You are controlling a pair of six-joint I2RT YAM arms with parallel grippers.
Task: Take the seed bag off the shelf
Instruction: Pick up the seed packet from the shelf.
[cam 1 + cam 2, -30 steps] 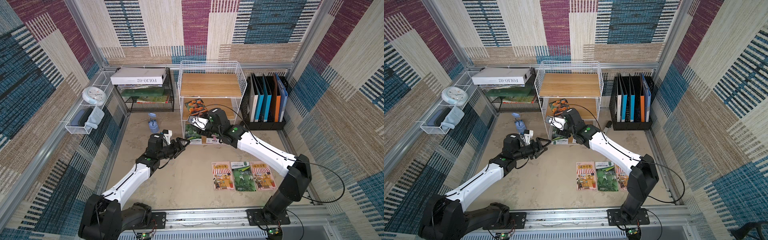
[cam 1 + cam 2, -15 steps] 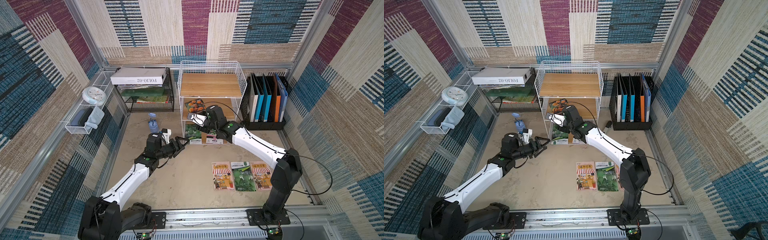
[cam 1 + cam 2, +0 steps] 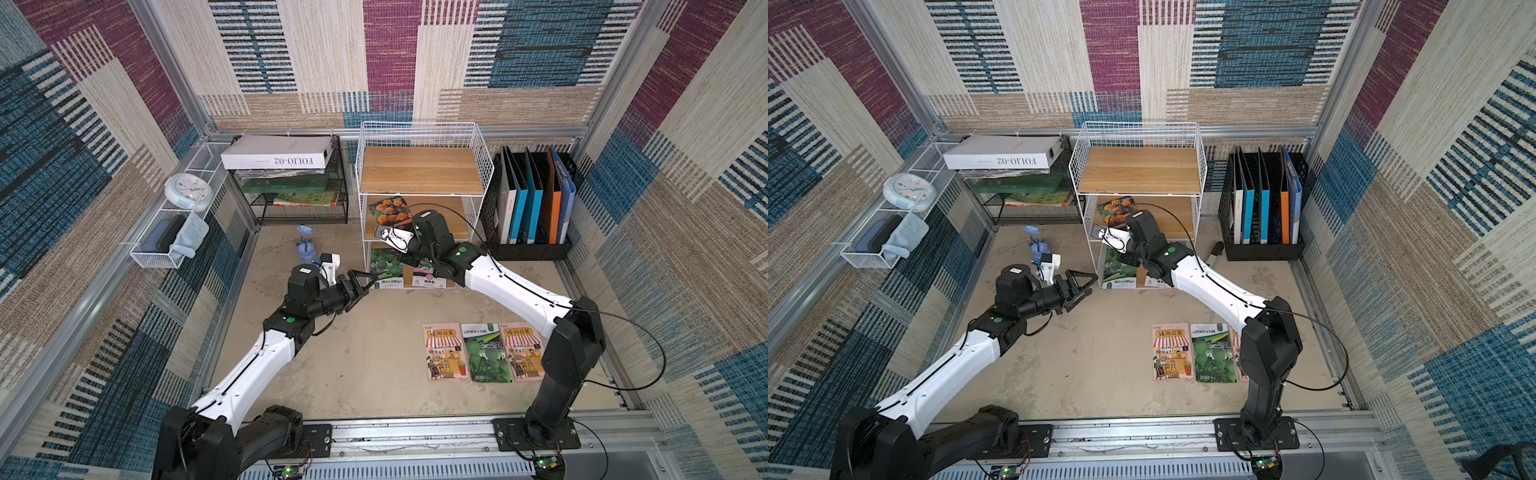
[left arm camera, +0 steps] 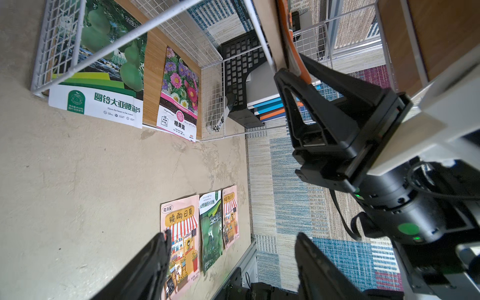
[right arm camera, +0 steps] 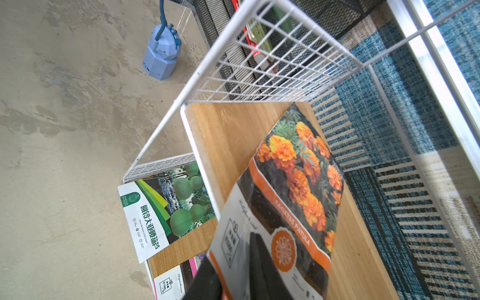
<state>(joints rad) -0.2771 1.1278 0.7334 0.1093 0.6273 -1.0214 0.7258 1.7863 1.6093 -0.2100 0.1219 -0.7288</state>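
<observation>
Removal is barely underway: marigold seed bag [image 3: 390, 210] lies on the shelf [image 3: 419, 170], centre frame. Right fingers [image 5: 259, 265] pinch its edge; left fingers [image 4: 153, 265] are spread, empty.

Your left arm [image 3: 249, 374] and right arm [image 3: 515, 299] pair white link shells with black joint housings marked by a green dot [image 3: 289, 320], and a thin black cable [image 3: 664, 358] loops off the right.
</observation>
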